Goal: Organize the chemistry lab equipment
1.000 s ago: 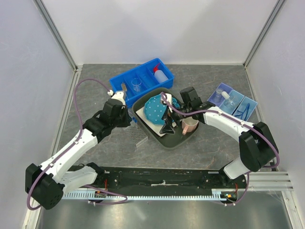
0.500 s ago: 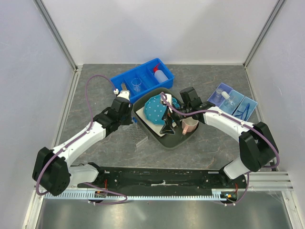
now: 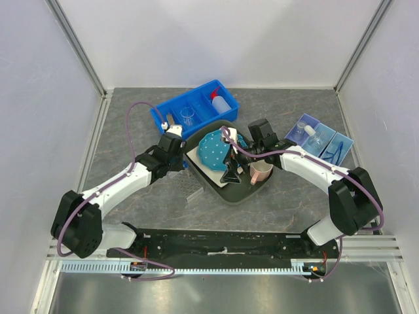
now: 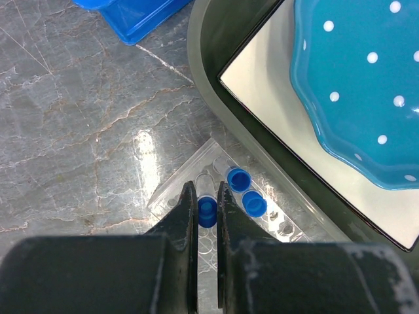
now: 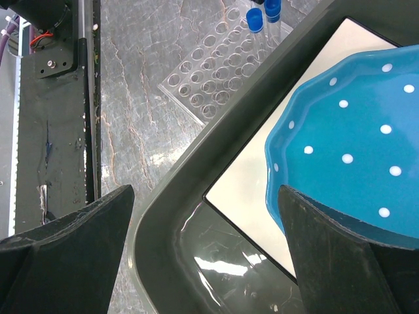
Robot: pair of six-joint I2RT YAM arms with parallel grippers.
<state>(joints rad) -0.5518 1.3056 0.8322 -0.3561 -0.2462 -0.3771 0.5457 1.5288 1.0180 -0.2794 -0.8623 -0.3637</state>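
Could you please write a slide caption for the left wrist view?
Left gripper pinching a blue-capped vial at the clear rack, beside two racked vials.

My spot's pretty bare-bones: a grey marble-look table (image 3: 288,209) boxed in by plain pale walls, a back wall (image 3: 222,39) plus one each side, with aluminium posts (image 3: 77,49) in the back corners. A black plate (image 3: 222,241) and a slotted metal rail (image 3: 216,268) run along the near edge. The light leaves a bright glare (image 4: 143,145) on the stone.

You can pass over bare grey marbled tabletop (image 4: 78,131) beside the clear plastic rack (image 4: 196,171); the dark tray's rim (image 4: 211,72) closes the other side.
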